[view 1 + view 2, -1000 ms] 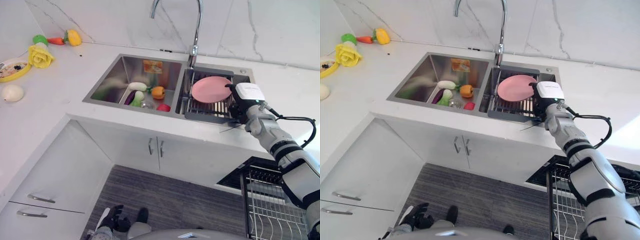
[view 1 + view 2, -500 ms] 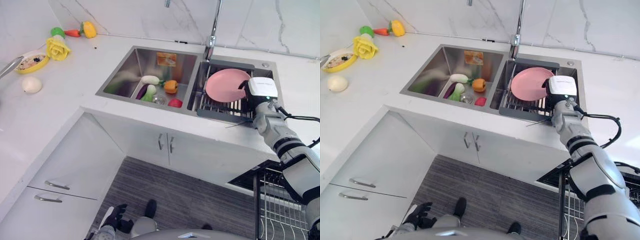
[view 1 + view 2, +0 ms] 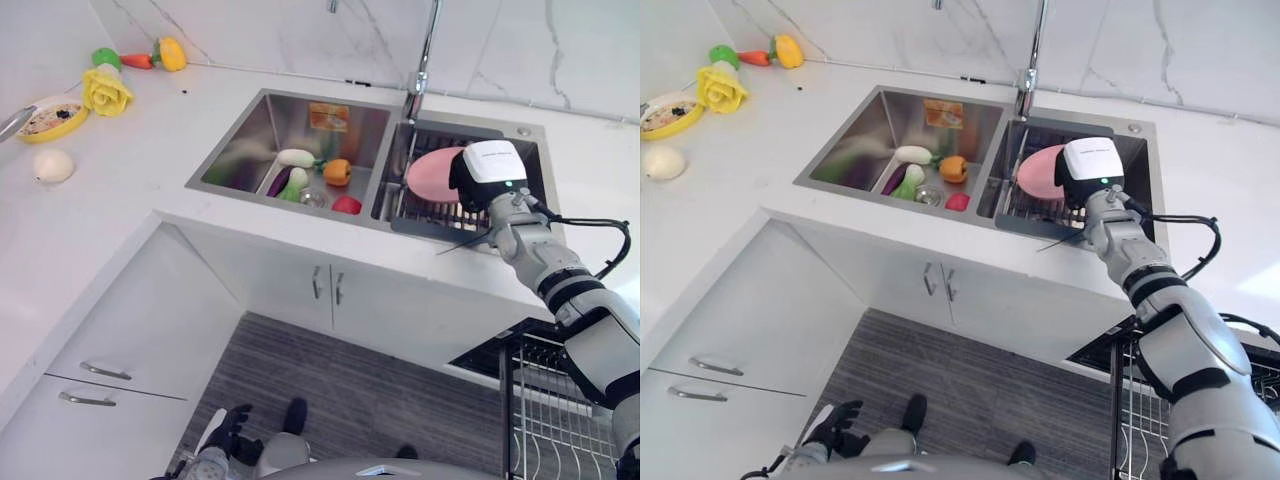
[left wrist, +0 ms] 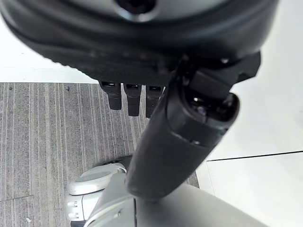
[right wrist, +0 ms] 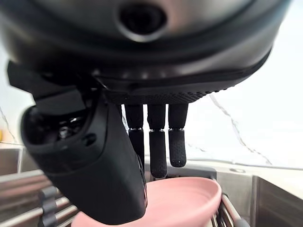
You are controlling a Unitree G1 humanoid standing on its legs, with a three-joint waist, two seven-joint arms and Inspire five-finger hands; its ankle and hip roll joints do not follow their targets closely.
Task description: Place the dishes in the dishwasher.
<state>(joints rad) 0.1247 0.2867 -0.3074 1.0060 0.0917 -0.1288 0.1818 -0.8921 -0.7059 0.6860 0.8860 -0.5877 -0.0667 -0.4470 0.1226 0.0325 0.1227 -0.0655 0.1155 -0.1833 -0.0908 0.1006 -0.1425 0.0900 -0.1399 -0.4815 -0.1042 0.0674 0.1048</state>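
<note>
Since 0.5 s ago my right hand (image 5: pixel 142 71) moved over the pink plate (image 5: pixel 189 201) in the sink rack (image 3: pixel 440 215); fingers (image 5: pixel 158 151) straight, apart, w/ nothing held.

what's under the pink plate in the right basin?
The pink plate leans on a dark dish rack set in the sink. The right robot hand hovers over it; the basin floor beneath is covered.

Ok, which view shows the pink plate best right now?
The right wrist view: the plate sits close, its rim clear below the right robot hand. In both eye views the hand covers part of it.
</note>
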